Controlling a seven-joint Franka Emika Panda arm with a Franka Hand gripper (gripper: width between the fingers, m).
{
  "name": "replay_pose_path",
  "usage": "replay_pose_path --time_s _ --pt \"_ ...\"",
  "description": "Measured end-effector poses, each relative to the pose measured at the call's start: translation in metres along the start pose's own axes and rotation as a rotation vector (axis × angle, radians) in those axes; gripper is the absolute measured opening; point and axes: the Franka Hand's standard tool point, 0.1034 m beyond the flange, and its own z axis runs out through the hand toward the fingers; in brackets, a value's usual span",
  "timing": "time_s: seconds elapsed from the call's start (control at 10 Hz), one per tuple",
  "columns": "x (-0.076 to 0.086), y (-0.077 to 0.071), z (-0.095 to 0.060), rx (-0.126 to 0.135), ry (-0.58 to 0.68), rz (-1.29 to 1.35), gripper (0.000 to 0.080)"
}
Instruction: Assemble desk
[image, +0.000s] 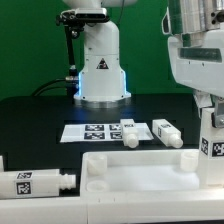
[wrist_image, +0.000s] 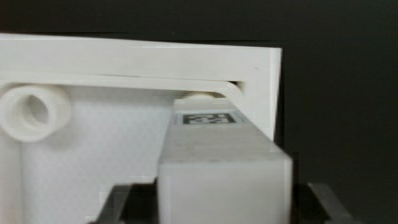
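Note:
The white desk tabletop (image: 140, 178) lies flat at the front of the table. In the wrist view it fills the left part of the frame (wrist_image: 107, 70), with a round peg hole (wrist_image: 32, 110) showing. My gripper (image: 209, 106) is at the exterior view's right, over the tabletop's corner, opening around a chunky white leg (image: 213, 138). The leg stands upright against that corner. In the wrist view the leg (wrist_image: 222, 160), with its tag facing the camera, sits between my dark fingers (wrist_image: 125, 203), and my gripper (wrist_image: 226, 208) is opening around it. Its lower end is hidden at the panel's edge.
Two loose legs (image: 130, 133) (image: 166, 130) lie behind the tabletop, beside the marker board (image: 92, 131). Another leg (image: 32, 183) lies at the exterior view's left front. The robot base (image: 100, 70) stands at the back.

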Motion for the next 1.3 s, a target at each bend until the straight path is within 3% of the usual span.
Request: replay_pose_path --time_s 0.1,0.2,0.3,0.4,0.5,0.7,0.9,1.1,1.2,1.3 --pt "-0.0017 0.0009 0.0009 -0.003 0.004 -0.039 0.0358" --pt "-0.0051 0.0022 0.0019 -0.009 0.007 -0.129 0.0547" --pt "-0.0035 0.0023 0.0019 -0.014 0.017 -0.366 0.0547" --pt "-0.0058 0.0027 0.0022 -0.021 0.018 -0.556 0.0628" --pt "-0.0116 0.0044 0.0022 -0.036 0.010 -0.672 0.0643" --pt "-0.0090 0.0041 0.0023 -0.035 0.012 -0.785 0.0649" --pt "-0.0100 0.0036 0.0040 -0.064 0.050 -1.150 0.0649" --pt "-0.0061 0.0001 0.0027 -0.053 0.061 -1.208 0.0649" --pt "-0.0070 0.0005 0.0032 -0.054 0.060 -1.209 0.0530" --pt "-0.0073 0.0005 0.0032 -0.051 0.058 -1.177 0.0530"
